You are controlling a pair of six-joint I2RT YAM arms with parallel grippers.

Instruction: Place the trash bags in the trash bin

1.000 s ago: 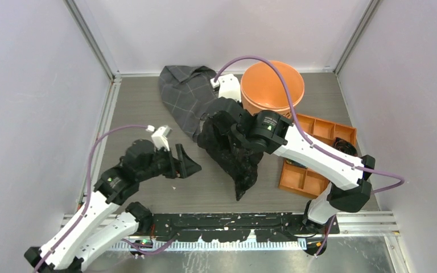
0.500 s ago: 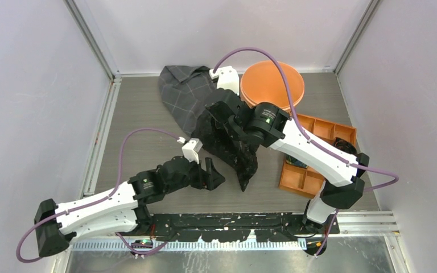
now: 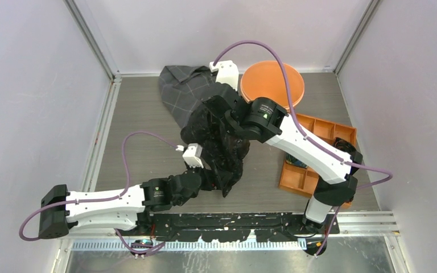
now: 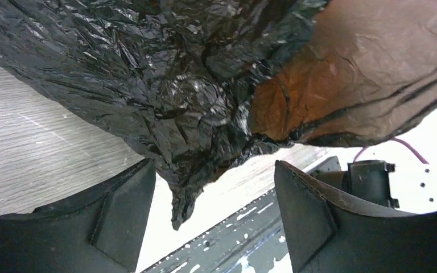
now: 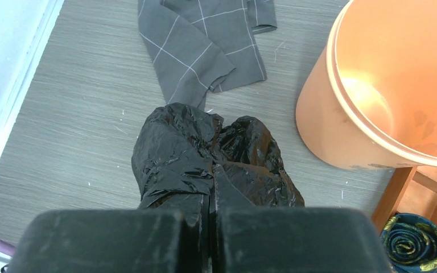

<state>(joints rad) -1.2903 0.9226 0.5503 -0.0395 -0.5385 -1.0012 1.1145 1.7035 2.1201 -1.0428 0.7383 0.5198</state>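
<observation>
My right gripper [image 3: 219,116] is shut on the black trash bag [image 3: 216,148] and holds it up, so it hangs crumpled over the table's middle. In the right wrist view the bag [image 5: 205,159] bulges just past my closed fingers [image 5: 148,239]. My left gripper [image 4: 213,205] is open right under the bag's hanging lower tip [image 4: 176,193]; the film hangs down between its fingers [image 4: 301,205] without being pinched. In the top view this gripper [image 3: 213,179] is partly hidden by the bag. The orange trash bin [image 3: 272,85] stands upright at the back right, and shows in the right wrist view [image 5: 387,102].
A grey checked cloth [image 3: 185,96] lies at the back, left of the bin. A flat orange compartment tray [image 3: 313,153] with dark rolled-up cloth [image 5: 412,242] sits at the right. A black rail [image 3: 233,224] runs along the near edge.
My left arm has swung right and forward, bringing its open gripper under the bag's lower tip. My right gripper has shifted the bag slightly left and kept its hold.
</observation>
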